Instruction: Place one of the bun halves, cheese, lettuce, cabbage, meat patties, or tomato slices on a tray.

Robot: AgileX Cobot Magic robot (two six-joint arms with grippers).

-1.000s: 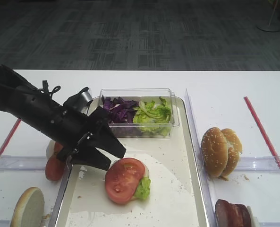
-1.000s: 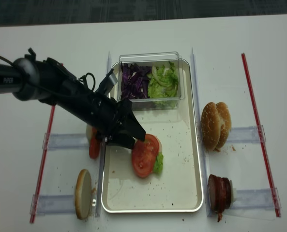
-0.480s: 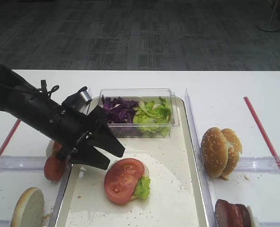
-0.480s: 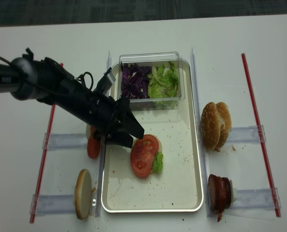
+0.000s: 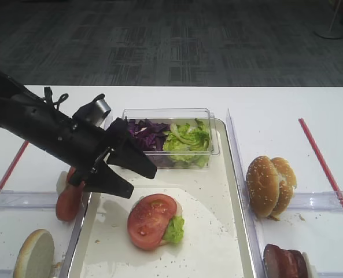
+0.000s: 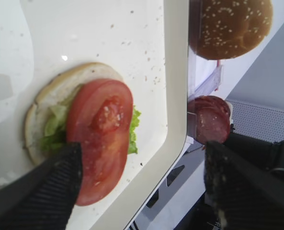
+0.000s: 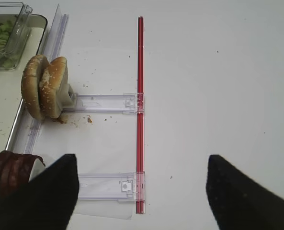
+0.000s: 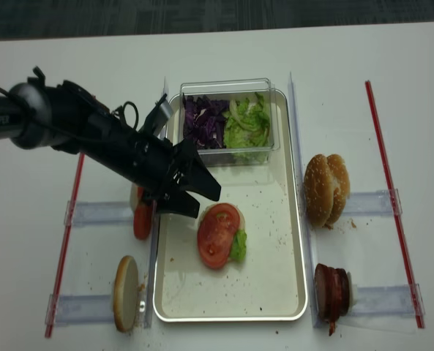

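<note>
Tomato slice released on tray; left end effector lifted clear, jaws apart, empty; placement looks complete.

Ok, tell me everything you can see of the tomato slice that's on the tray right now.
The tomato slice is a round, flat, glossy red disc with a paler centre. It lies tilted on crinkly green lettuce, which sits on a pale bun half, left of the middle of the crumb-speckled tray. It overhangs the bun on one side. Nothing grips it: the left claw hangs open just above and to its left, apart from it.
</note>
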